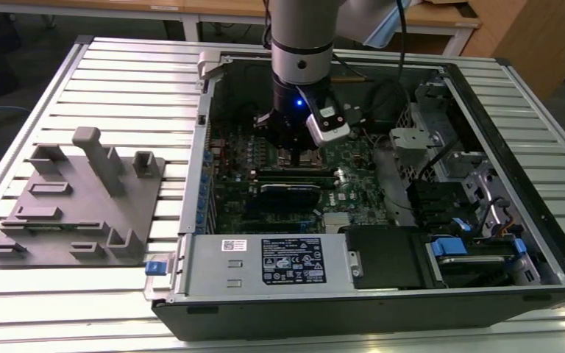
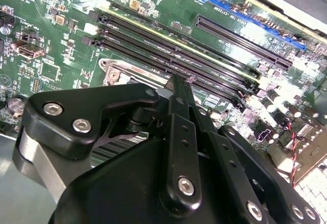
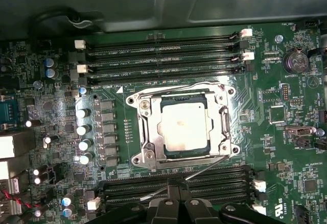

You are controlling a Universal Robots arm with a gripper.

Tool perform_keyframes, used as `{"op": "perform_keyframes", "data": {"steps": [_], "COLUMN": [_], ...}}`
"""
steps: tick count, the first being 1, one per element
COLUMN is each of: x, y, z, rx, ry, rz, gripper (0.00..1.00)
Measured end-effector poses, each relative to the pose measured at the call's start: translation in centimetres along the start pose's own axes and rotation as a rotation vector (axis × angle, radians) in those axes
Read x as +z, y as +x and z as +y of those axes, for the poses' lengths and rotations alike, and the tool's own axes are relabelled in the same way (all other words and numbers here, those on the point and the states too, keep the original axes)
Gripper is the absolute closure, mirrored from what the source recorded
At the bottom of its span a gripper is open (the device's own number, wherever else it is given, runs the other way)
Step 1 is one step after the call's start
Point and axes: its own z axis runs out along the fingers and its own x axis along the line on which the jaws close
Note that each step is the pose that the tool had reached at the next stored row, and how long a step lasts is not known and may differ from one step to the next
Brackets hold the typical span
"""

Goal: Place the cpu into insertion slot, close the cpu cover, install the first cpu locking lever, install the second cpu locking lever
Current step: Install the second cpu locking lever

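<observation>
In the first wrist view the cpu (image 3: 185,128), square with a silvery-grey top, lies flat in the insertion slot (image 3: 186,157). The cpu cover (image 3: 151,132), a metal frame, is folded down around it. One wire locking lever (image 3: 173,86) lies flat along the socket's side by the memory slots. The other lever (image 3: 214,171) slants across the opposite memory slots, its end at my fingertips. My gripper (image 3: 176,187) is shut with nothing visible between its black fingers (image 2: 179,93), just beside the socket's edge (image 2: 122,73). In the exterior view the gripper (image 1: 297,156) is low over the motherboard.
Long black memory slots (image 3: 163,55) flank the socket on two sides. The open computer case (image 1: 479,110) walls the board in, with a power supply (image 1: 263,261) in front and cables (image 1: 400,103) at the exterior view's right. A grey fixture (image 1: 76,198) rests on the slatted table.
</observation>
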Motion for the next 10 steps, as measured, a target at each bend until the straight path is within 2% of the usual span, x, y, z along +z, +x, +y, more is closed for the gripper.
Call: {"op": "perform_keyframes", "data": {"steps": [10], "x": [0.26], "y": [0.02], "z": [0.01], "rx": [0.000], "ry": [0.0000], "rz": [0.0000], "gripper": [0.90]}}
